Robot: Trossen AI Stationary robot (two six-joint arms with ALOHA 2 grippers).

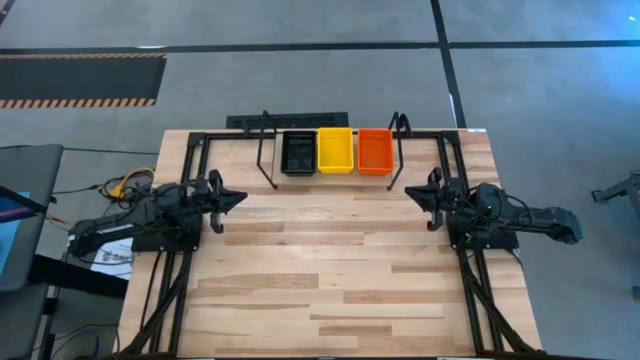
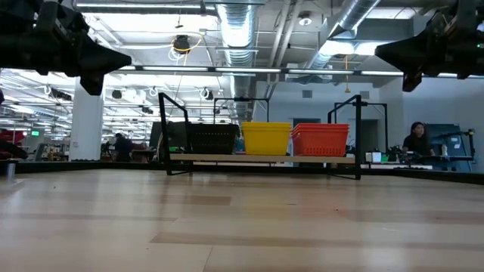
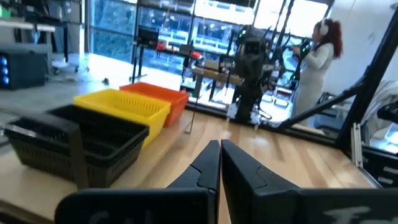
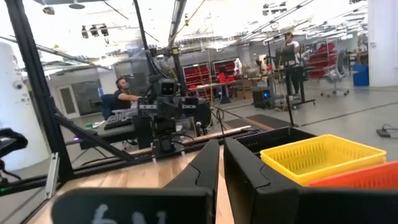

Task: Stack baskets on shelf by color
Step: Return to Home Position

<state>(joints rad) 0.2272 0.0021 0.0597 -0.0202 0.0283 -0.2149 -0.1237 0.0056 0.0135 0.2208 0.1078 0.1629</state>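
Wooden table (image 1: 330, 270): pale planks, with bare wood between each pincer and the rack.
Shelf (image 1: 264, 152): thin black rod rack at the table's far edge, ahead of the two pincers and between them, well apart from both.
Black baskets (image 1: 298, 153): on the shelf, at the end nearer the left gripper (how many are stacked I cannot tell).
Yellow baskets (image 1: 335, 150): middle of the shelf, just beside the black ones.
Red baskets (image 1: 375, 150): on the shelf, at the end nearer the right gripper, just beside the yellow.
Left gripper (image 1: 238, 197): raised over the table's left side and pointing inward at the other arm; its fingers (image 3: 208, 167) are pressed together on nothing.
Right gripper (image 1: 410, 192): a mirror of it on the right side; its fingers (image 4: 205, 168) are slightly apart and empty.
Dark strip (image 1: 288, 121): flat on the floor behind the shelf.
Yellow cable (image 1: 127, 184): coiled beyond the left arm's base.
Person (image 3: 316, 57): standing in the room past the table.
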